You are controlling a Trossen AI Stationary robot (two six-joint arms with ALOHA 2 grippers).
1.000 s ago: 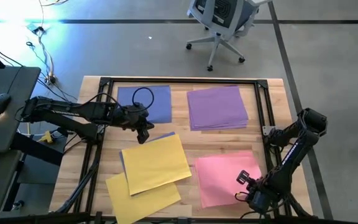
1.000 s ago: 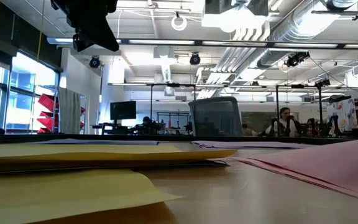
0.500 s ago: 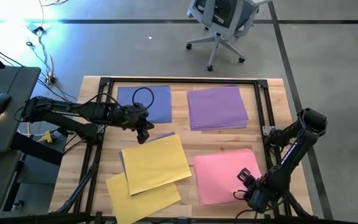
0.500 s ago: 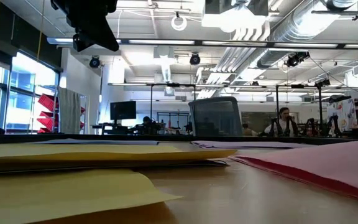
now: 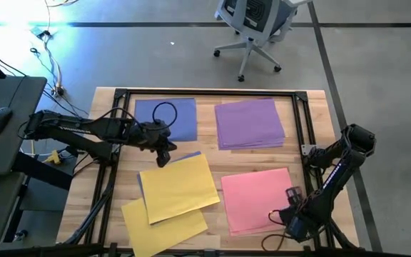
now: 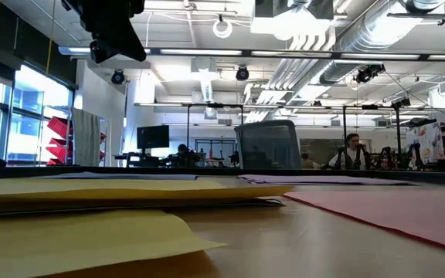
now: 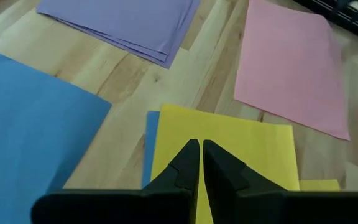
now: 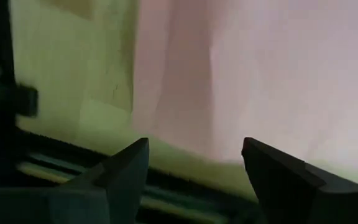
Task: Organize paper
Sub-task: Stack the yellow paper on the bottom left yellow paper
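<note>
The paper lies in piles on the wooden table. A blue sheet (image 5: 170,118) is at the far left and a purple stack (image 5: 250,123) at the far right. A yellow sheet (image 5: 178,187) covers a blue one whose edge (image 7: 151,143) peeks out, and a second yellow sheet (image 5: 164,218) lies at the near left. Pink sheets (image 5: 257,200) lie flat at the near right. My left gripper (image 5: 163,158) (image 7: 201,162) hovers shut over the yellow sheet's far edge. My right gripper (image 5: 282,205) (image 8: 194,162) points down, open, over the pink sheets' near right corner (image 8: 260,81).
A black frame rail (image 5: 205,93) runs around the table. A looped cable (image 5: 164,111) hangs over the blue sheet. An office chair (image 5: 252,21) stands beyond the far edge. Bare wood (image 5: 216,160) shows between the piles.
My right gripper has opened and rolled its wrist in place, letting go of the pink paper. The raised near corner of the pink sheet has dropped, and it now lies flat on its pile.
</note>
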